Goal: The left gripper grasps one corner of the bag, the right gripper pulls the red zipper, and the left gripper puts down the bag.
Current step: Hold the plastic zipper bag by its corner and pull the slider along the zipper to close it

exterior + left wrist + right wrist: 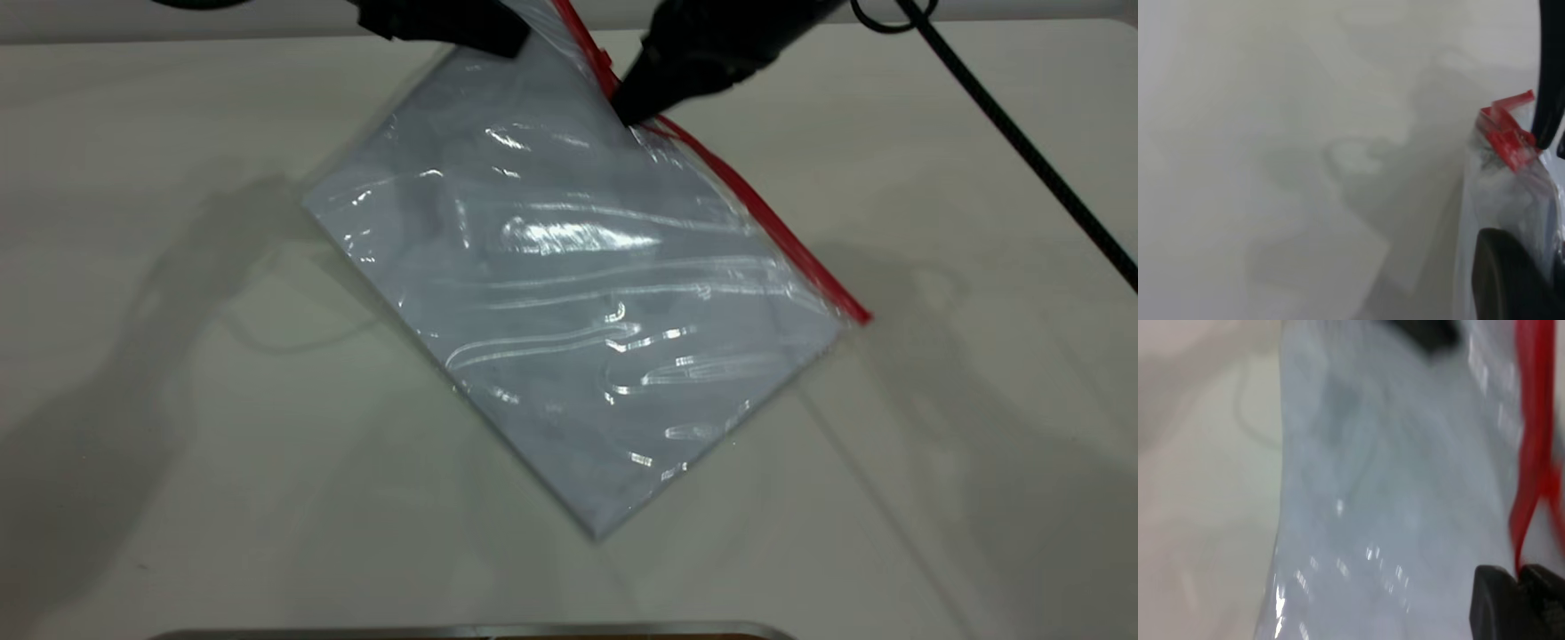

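Note:
The bag (578, 293) hangs diagonally over the table, held up by both my grippers. The red zipper (765, 218) runs along its right edge. My left gripper (511, 40) is at the top edge of the exterior view and is shut on the raised end of the bag; the corner itself is cut off by the frame. In the left wrist view one black finger (1511, 280) shows behind clear plastic, and a red tab piece (1508, 130) sticks up. My right gripper (629, 114) is shut on the red zipper, which runs between its fingers (1518, 600).
The right arm's thick black cable (1022, 142) crosses the table's far right. A metal edge (471, 631) lies along the near side. The pale table (178, 400) shows around the bag.

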`<control>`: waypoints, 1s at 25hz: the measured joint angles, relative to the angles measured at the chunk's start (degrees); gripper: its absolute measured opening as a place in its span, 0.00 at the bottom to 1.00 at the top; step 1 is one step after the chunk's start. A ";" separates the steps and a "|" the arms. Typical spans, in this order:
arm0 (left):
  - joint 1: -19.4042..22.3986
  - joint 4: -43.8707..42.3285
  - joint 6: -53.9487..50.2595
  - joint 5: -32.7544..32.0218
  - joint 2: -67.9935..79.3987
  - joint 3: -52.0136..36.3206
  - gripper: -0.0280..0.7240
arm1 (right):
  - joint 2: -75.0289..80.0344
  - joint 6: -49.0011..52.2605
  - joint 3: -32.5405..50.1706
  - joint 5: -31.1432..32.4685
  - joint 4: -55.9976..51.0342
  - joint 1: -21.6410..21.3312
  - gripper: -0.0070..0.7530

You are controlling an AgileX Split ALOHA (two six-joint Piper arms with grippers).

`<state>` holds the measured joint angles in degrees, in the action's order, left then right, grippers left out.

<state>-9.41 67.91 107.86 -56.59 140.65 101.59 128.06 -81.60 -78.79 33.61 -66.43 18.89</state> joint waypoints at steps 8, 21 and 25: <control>0.40 0.17 -0.75 -0.98 -0.05 0.41 0.11 | 0.05 0.19 0.30 -1.27 -0.16 -0.04 0.21; 0.40 -4.00 -9.93 -3.05 -0.09 0.47 0.11 | 0.05 -5.00 0.30 -3.04 -6.04 -0.04 0.72; 0.40 -3.94 -10.12 -5.23 -0.16 0.52 0.11 | 0.05 -9.92 0.30 -1.64 -11.66 -0.04 0.71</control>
<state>-9.00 63.97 97.74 -61.82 140.50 102.11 128.11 -91.53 -78.49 31.97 -78.08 18.85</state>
